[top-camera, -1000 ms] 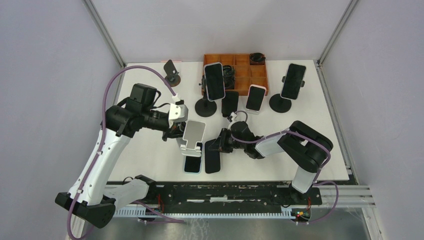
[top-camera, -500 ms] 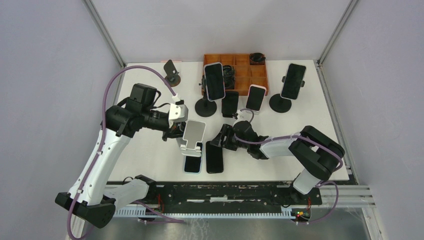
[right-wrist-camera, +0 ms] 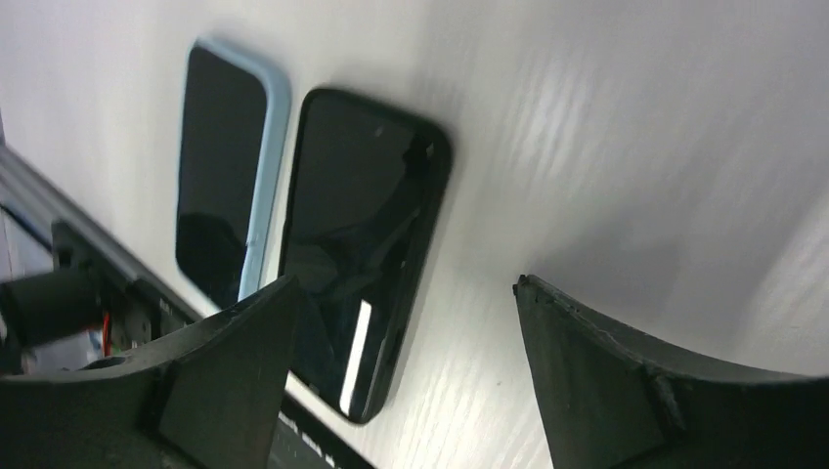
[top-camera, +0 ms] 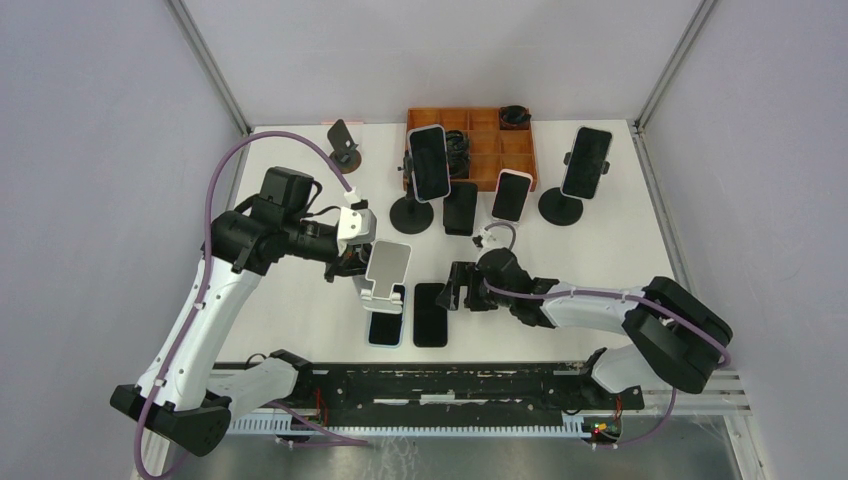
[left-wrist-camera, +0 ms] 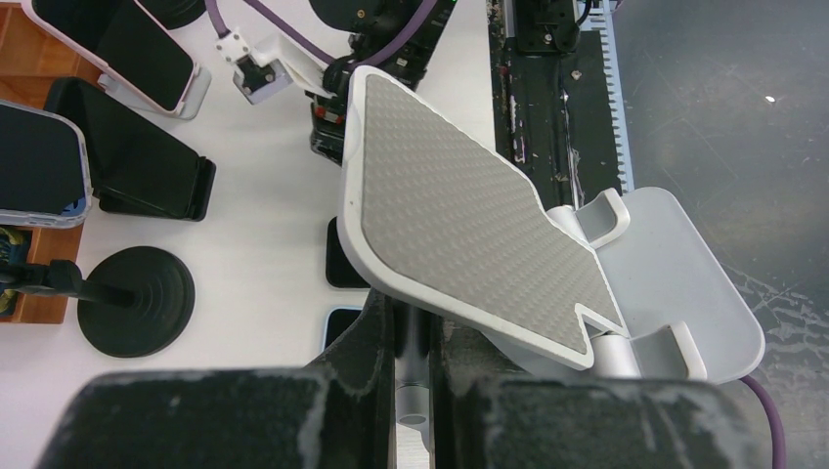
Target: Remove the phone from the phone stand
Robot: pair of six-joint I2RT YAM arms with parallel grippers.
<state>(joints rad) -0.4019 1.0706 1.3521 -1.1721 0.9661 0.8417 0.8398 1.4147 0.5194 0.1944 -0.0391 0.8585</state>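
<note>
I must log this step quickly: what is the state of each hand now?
Left hand: closed on the phone stand.
Right hand: open, holding nothing; the black phone lies flat close to it.

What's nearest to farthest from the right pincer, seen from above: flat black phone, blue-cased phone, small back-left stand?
1. Flat black phone, beside the right pincer.
2. Blue-cased phone, further left.
3. Small stand, far back left.
</note>
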